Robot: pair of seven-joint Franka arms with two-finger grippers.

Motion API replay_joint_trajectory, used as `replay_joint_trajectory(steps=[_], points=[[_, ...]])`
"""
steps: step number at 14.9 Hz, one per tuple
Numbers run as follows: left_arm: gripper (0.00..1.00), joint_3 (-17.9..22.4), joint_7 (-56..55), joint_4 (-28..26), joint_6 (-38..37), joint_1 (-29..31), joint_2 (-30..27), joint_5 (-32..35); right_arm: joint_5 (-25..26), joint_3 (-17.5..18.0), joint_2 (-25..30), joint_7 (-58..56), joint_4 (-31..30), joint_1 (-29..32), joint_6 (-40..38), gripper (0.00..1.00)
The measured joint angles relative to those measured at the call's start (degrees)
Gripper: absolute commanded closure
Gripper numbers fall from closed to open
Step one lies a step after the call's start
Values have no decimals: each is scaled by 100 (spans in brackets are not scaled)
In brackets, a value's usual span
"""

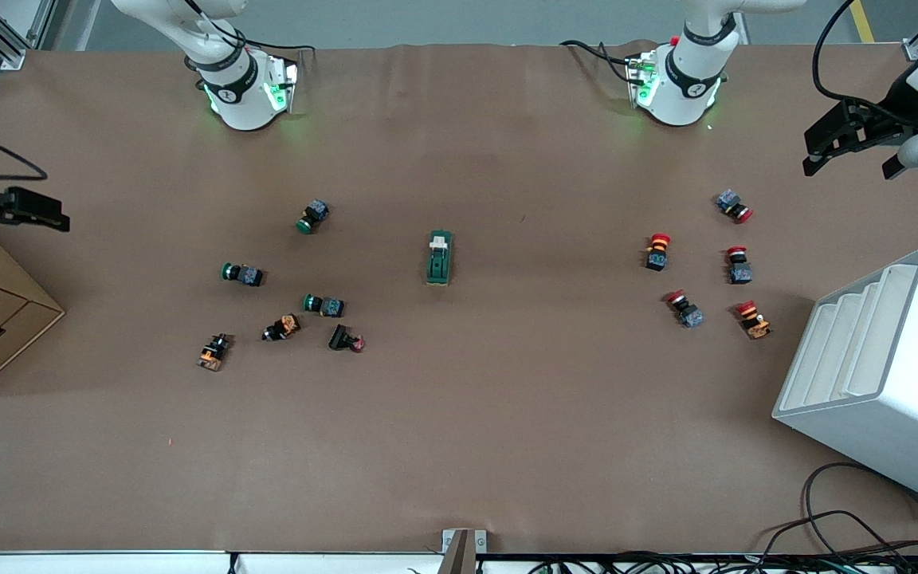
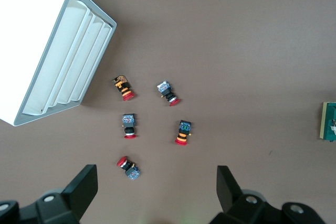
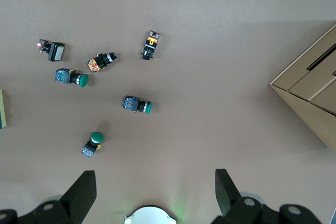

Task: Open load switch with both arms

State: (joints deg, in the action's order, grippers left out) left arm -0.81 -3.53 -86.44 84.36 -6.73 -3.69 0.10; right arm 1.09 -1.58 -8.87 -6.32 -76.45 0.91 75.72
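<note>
The left gripper [image 1: 845, 143] hangs spread wide and holding nothing, high over the left arm's end of the table, and the right gripper [image 1: 25, 209] hangs the same way over the right arm's end. The load switch [image 1: 439, 257] lies flat in the middle of the table, about as far from one gripper as the other. Its long side runs toward the arms' bases, with the white lever end nearest them.

both arms were waiting, raised at the table's two ends. i saw the left gripper [image 1: 817, 155] up in the air at the left arm's end, fingers [image 2: 84, 184] spread wide apart, nothing between them, its wrist camera looking straight down. the right gripper [image 1: 49, 215] hung at the right arm's end, fingers [image 3: 82, 192] likewise wide apart and holding nothing, wrist pointing down too.
</note>
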Motion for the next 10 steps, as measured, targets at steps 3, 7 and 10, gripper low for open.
replay_joint_trajectory(steps=[3,7,10], points=[[0,0,2,0,-110,0,-1,0,-1,13,555,-3,-469,-7,68,0],[0,-11,3,-3,-130,-12,-1,0,-3,25,955,-3,-795,-53,148,0],[0,-53,3,46,-126,-14,-2,0,-3,23,1088,-3,-868,-53,172,0]])
